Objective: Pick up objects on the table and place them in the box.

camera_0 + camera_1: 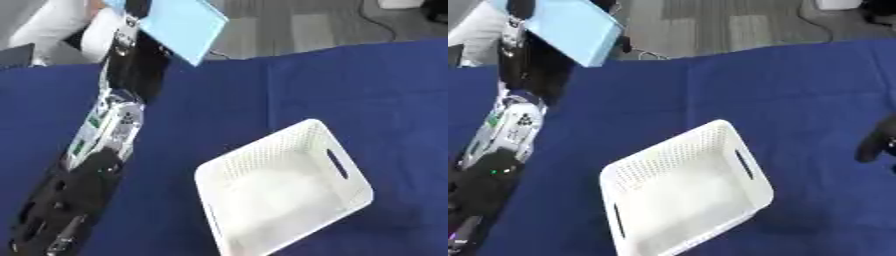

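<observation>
My left arm runs from the lower left up to the top left, where my left hand (518,10) is shut on a flat light blue box (179,22). The box is tilted and held in the air over the table's far edge, up and left of the basket. A white perforated basket (262,145) with slot handles stands askew on the blue cloth at centre right, and nothing shows inside it. My right hand (878,141) appears only as a dark blurred shape at the right edge of the right eye view, over the cloth and to the right of the basket.
A dark blue cloth (385,90) covers the table. Its far edge runs across the top, with grey floor (297,25) and a cable beyond it. My left forearm (105,130) lies along the left side of the table.
</observation>
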